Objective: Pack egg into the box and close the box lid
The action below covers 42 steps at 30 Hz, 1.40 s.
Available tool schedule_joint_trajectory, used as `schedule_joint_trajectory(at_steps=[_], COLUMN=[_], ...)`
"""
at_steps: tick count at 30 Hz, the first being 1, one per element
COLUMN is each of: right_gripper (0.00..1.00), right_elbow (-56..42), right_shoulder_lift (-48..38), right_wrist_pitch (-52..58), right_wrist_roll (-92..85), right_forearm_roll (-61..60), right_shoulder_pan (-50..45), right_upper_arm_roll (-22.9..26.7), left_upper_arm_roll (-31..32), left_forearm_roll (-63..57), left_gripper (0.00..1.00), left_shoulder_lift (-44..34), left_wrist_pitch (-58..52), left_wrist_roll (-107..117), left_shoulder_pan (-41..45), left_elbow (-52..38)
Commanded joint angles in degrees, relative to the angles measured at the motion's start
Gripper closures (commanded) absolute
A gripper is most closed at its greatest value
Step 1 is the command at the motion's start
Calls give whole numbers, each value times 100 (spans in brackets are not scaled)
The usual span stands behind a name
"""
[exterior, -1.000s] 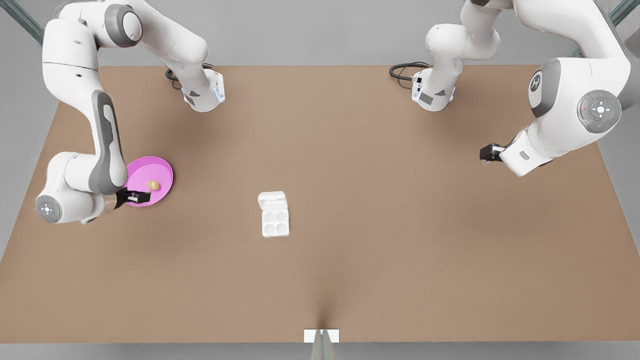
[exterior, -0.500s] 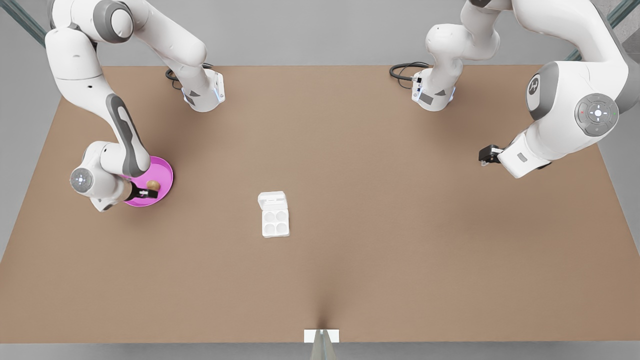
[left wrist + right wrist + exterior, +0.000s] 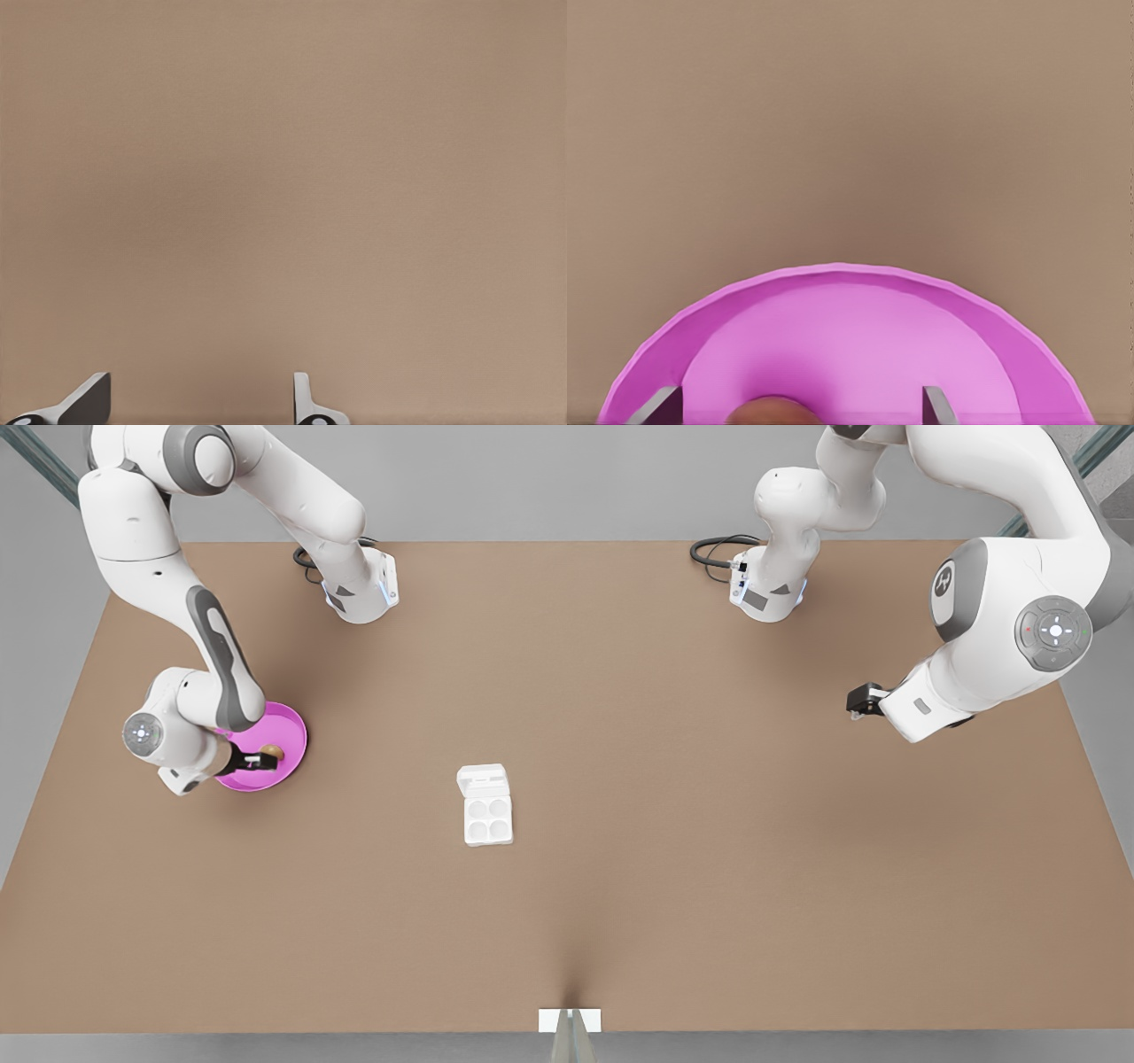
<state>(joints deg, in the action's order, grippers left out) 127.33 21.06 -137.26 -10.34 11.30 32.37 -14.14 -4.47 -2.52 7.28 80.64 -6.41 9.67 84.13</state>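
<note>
The tan egg (image 3: pixel 272 753) lies on a pink plate (image 3: pixel 288 731) at the front view's left. My right gripper (image 3: pixel 258 760) is down over the plate, open, its fingers (image 3: pixel 659 406) standing on either side of the egg (image 3: pixel 771 413) without closing on it. The white box (image 3: pixel 488 820) sits mid-table with its four cups showing. The box lid (image 3: pixel 484 781) is swung open behind them. My left gripper (image 3: pixel 856 701) hangs open above bare table at the front view's right, and its fingertips (image 3: pixel 87 401) show nothing between them.
The two arm bases (image 3: pixel 361 589) (image 3: pixel 767 592) stand at the far edge with black cables beside them. A small white bracket (image 3: pixel 569 1020) sits at the near table edge. Brown tabletop stretches between the plate and the box.
The right arm has swung its wrist round and brought its gripper down and in around the egg on the plate. The left arm has drifted only slightly.
</note>
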Motion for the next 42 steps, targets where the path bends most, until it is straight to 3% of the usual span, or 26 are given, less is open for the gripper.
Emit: schedule_joint_trajectory(at_steps=[1, 23, 25, 28, 42], right_gripper=[0, 0, 0, 0, 0], right_elbow=[2, 556, 960, 978, 881], right_shoulder_lift=[4, -225, -357, -348, -242], right_wrist_pitch=[68, 130, -925, -1189, -1136], right_wrist_roll=[-556, -521, -583, -662, -715], right_forearm_roll=[-14, -216, -216, -208, -199], right_shoulder_pan=[86, -143, -20, 24, 253], right_upper_arm_roll=[-1, -115, -115, -124, -150], left_upper_arm_roll=[-1, -1, -1, 7, 7], left_forearm_roll=[-3, -3, -3, -3, 6], left_gripper=[0, 0, 0, 0, 0], left_shoulder_lift=[2, 10, 28, 28, 37], left_wrist_pitch=[-5, -5, -5, -13, -13], left_wrist_roll=[-53, -53, -53, -53, -53], left_shoulder_pan=[0, 17, 17, 17, 17], left_elbow=[-2, 15, 15, 15, 15])
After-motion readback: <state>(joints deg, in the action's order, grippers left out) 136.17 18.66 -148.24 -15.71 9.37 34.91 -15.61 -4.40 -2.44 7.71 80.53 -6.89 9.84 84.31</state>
